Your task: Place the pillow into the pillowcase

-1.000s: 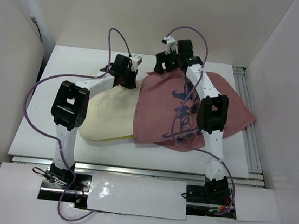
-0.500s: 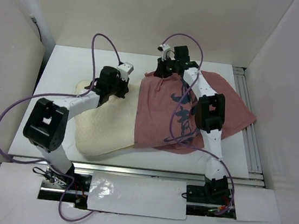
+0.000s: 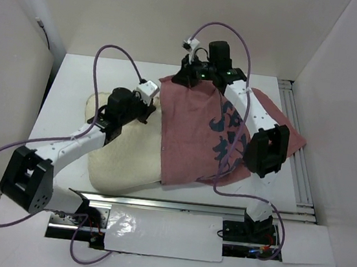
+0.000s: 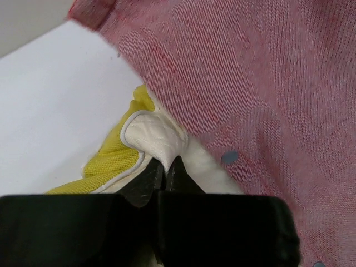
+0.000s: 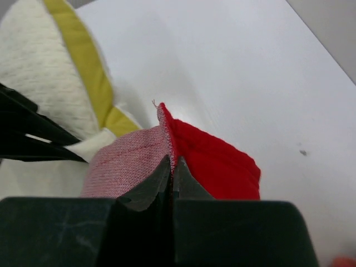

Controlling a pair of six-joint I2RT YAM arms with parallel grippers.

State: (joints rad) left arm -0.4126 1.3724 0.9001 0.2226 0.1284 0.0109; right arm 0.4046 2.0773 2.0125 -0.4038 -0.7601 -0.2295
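The cream pillow lies on the left half of the table, its right part under the dusty pink-red pillowcase with dark calligraphy marks. My left gripper is shut on the pillow's far corner; the wrist view shows a cream fold with yellow edging pinched between the jaws, right beside the pillowcase. My right gripper is shut on the pillowcase's far left corner, its hem clamped between the fingers, bright red inner side showing. The pillow sits just left of it.
White walls enclose the white table on the left, back and right. A metal rail runs along the right edge and another along the front. Purple cables arch above both arms.
The right gripper has closed on the pillowcase's far corner and drawn it left. The left arm rose, lifting the pillow corner it holds.
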